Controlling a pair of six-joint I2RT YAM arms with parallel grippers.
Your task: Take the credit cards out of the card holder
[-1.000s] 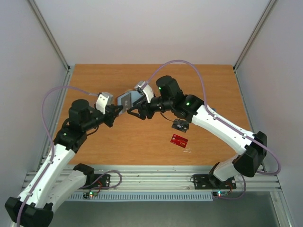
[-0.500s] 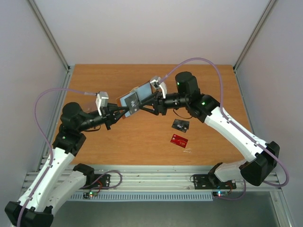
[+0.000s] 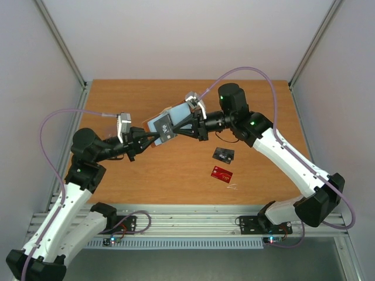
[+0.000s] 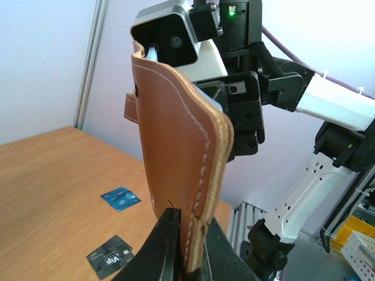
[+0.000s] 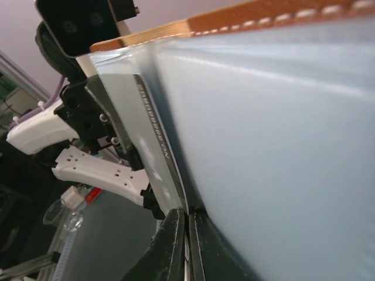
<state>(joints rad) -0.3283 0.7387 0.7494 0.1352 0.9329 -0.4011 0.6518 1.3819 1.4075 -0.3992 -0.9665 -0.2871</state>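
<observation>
The left gripper (image 4: 186, 237) is holding the card holder (image 4: 176, 146) in the air; the right gripper (image 5: 188, 231) is pinching a card (image 5: 153, 126) inside it; a red card (image 3: 222, 173) is lying on the table (image 3: 146, 175).

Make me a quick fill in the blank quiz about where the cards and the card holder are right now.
1. The left gripper holds the brown card holder ___ the table, not resting on it.
2. ___ cards lie on the table.
3. Of those, the red card lies ___ to the arm bases than the dark card.
4. The right gripper pinches a fourth card at the holder's pale ___ inside.
Missing words: above; Three; nearer; blue.
</observation>
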